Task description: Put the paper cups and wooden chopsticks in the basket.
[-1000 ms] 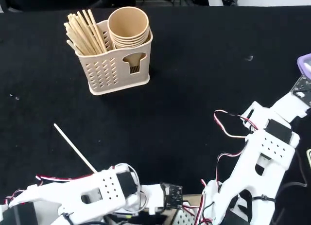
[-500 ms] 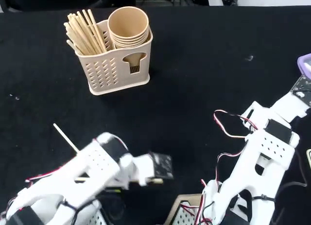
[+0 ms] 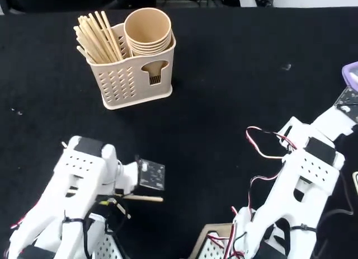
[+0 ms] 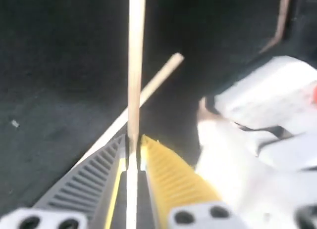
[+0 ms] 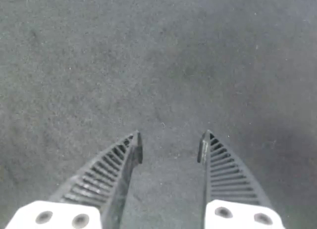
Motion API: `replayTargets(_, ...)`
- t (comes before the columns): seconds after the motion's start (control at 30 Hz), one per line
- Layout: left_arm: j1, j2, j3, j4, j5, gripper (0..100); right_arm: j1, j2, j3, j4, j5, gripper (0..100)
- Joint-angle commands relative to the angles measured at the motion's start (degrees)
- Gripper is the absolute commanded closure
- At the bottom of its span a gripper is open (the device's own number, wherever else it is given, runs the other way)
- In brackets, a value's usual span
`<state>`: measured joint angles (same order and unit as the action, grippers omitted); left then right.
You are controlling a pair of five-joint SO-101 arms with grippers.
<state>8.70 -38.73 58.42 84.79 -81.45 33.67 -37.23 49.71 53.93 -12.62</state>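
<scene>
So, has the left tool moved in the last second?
Yes. The left tool, shut on a chopstick, has swung closer to the basket in the high view.

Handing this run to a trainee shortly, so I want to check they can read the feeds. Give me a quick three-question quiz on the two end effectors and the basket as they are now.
1. True or false: the right end effector is shut on a paper cup.
2. What does the left end effector grip? A: a chopstick. B: a purple lid. C: nothing.
3. Fill in: the stacked paper cups stand inside the ____.

Key: 1 false, it is open over bare table. 2 A. 3 basket.
</scene>
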Motion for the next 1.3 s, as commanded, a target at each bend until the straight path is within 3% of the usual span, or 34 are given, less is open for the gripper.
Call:
replayTargets(0.0,-5.85,-0.26,1.01,-6.77,-1.85,85,1.23,0.40,-2.86,-0.26,-0.18,80.5)
replayTargets(0.4,-7.43,-0.88,15.52,-34.46,10.90,82,1.32,0.40,-2.77,-0.26,-0.18,80.5)
replayTargets(0.53,-7.16,-0.88,17.80,-38.07,10.99,84,1.32,0.48,-2.77,-0.26,-0.18,80.5)
replayTargets(0.73,-6.81,-0.88,15.60,-29.45,10.64,97,1.41,0.48,-2.77,-0.26,-0.18,80.4)
replayTargets(1.03,-6.37,-0.97,2.42,-5.01,8.18,97,1.41,0.48,-2.77,-0.35,-0.18,80.3)
replayTargets(1.27,-6.81,-0.97,-7.78,1.32,8.79,97,1.32,0.48,-2.33,-0.35,-0.18,80.2)
